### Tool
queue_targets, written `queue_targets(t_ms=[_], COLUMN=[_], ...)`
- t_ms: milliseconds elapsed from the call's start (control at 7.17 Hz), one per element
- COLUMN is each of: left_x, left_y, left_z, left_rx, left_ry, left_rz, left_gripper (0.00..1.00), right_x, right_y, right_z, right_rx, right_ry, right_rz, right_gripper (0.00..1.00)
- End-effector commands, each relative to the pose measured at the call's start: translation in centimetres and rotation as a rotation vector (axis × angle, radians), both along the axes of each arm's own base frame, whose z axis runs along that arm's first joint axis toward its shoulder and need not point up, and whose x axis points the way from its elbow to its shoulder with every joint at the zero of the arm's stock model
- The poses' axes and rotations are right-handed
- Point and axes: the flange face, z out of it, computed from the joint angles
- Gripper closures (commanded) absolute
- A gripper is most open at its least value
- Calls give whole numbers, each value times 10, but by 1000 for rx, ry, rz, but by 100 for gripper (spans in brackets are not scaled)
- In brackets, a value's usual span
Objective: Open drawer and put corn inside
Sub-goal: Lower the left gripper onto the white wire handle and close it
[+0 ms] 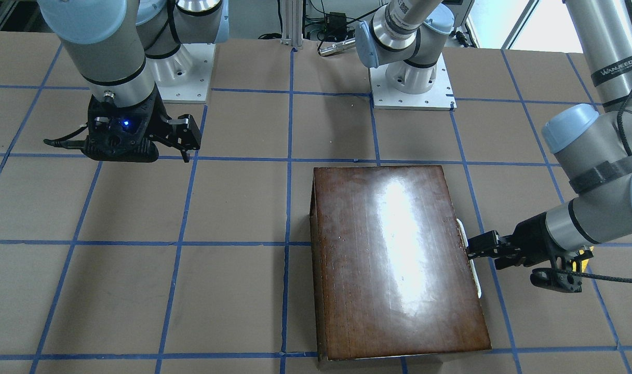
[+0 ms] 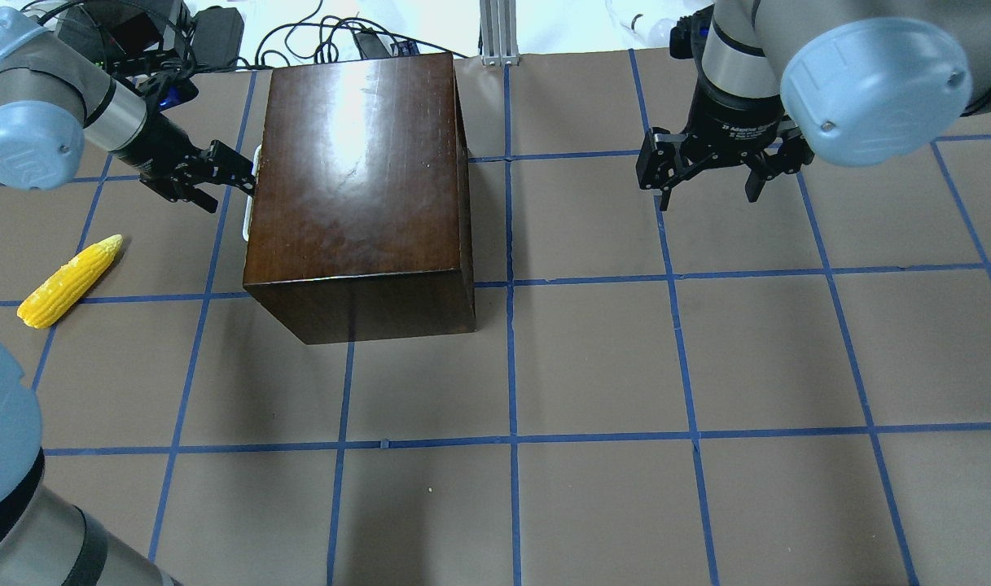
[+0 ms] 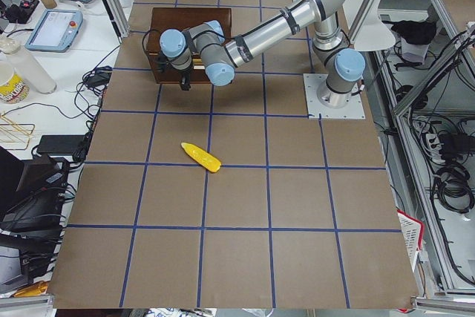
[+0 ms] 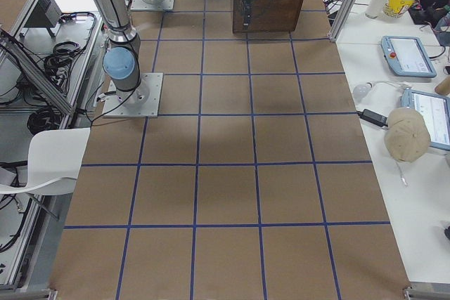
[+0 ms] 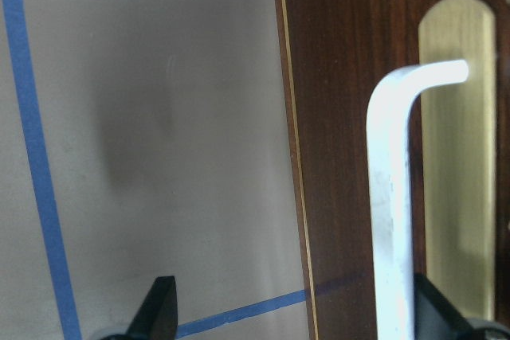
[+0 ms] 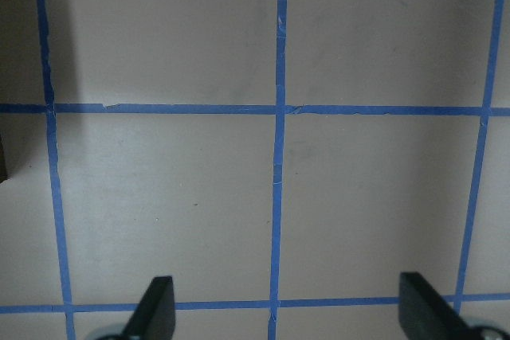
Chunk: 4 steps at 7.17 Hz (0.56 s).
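Observation:
The dark-brown box (image 2: pixel 357 187) stands at the table's far side, left of the middle, with its drawer pushed in. The drawer's front panel (image 5: pixel 343 117) and thin white handle (image 5: pixel 390 197) fill the right side of the left wrist view. My left gripper (image 2: pixel 247 175) is open at the handle (image 2: pixel 248 203); the handle lies between the fingers, close to one fingertip (image 5: pixel 434 308). The yellow corn (image 2: pixel 70 281) lies on the table left of the box, apart from both grippers, and also shows in the exterior left view (image 3: pixel 201 157). My right gripper (image 2: pixel 707 194) is open and empty above the table, right of the box.
The brown table (image 2: pixel 593 358) is marked with a blue tape grid. Both arm bases (image 1: pixel 412 83) stand at the robot's edge. Cables and equipment (image 2: pixel 137 32) lie beyond the far edge, behind the box.

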Motion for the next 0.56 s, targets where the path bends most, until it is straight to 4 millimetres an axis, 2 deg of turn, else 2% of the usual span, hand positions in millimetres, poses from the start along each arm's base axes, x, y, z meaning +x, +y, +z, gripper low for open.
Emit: queue_targets(t_ms=[0,419], left_x=[-4,-2], left_y=[-1,-2], left_z=[0,-7], left_rx=[-3,7], left_ry=[18,20], left_rz=[1,1], left_gripper=[0,0], right_x=[0,0], right_y=[0,0], right_z=[0,0], right_rx=[1,1], right_ry=[0,0], right_rz=[0,0], right_gripper=[0,0])
